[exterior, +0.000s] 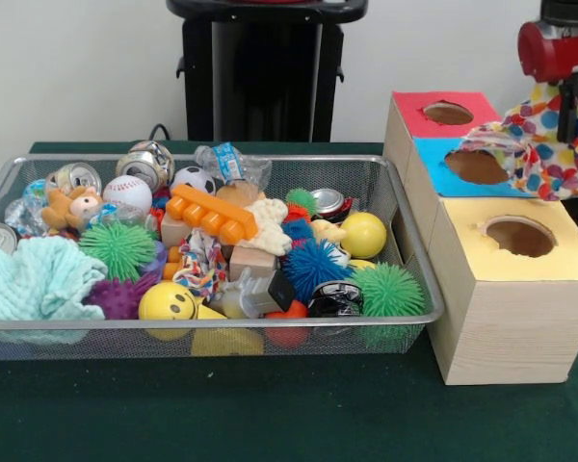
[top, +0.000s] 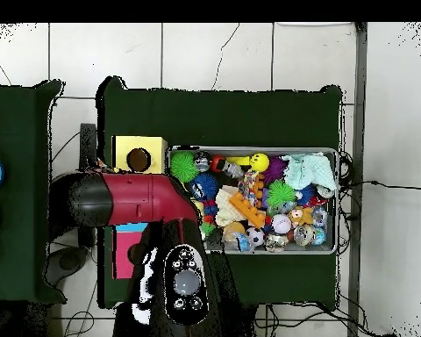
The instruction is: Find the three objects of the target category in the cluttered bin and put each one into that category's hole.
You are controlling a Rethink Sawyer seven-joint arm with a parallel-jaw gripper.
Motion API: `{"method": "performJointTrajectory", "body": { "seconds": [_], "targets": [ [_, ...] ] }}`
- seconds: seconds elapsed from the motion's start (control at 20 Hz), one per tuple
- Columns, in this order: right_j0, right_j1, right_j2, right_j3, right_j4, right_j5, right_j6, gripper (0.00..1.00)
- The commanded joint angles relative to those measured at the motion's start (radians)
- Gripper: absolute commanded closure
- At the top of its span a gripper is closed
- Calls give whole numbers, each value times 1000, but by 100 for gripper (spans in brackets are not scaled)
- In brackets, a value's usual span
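My gripper [exterior: 565, 115] hangs from the red arm at the far right, shut on a dotted fabric piece [exterior: 535, 144], whitish with bright multicolour dots. The piece hangs in the air over the blue-topped box [exterior: 433, 164], just behind the yellow-topped box [exterior: 559, 255] and its round hole [exterior: 520, 236]. The wire mesh bin [exterior: 419, 279] stands to the left, full of clutter. A second whitish blotched fabric piece [exterior: 200, 262] lies in its middle. In the overhead view the arm [top: 126, 200] hides the gripper and the held piece; the yellow box's hole [top: 139, 159] and the bin [top: 338, 202] show.
A red-topped box [exterior: 419, 104] stands behind the blue one. The bin holds a teal towel [exterior: 34, 279], a cream knitted cloth [exterior: 270, 226], spiky balls, cans, a baseball and a smiley ball. The robot's pedestal [exterior: 265, 72] stands behind the bin.
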Motion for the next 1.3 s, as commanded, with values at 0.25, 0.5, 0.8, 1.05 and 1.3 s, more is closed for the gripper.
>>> {"method": "performJointTrajectory", "body": {
  "seconds": [0.25, 0.5, 0.8, 1.05, 1.3],
  "targets": [
    [-34, 126, 18, 36, 49, -77, 222, 100],
    [-24, 135, 7, -15, 68, -15, 223, 100],
    [-5, 121, -9, -57, 92, 61, 247, 100],
    [8, 112, -23, -85, 97, 109, 255, 100],
    [10, 95, -25, -71, 111, 120, 259, 100]
  ]
}}
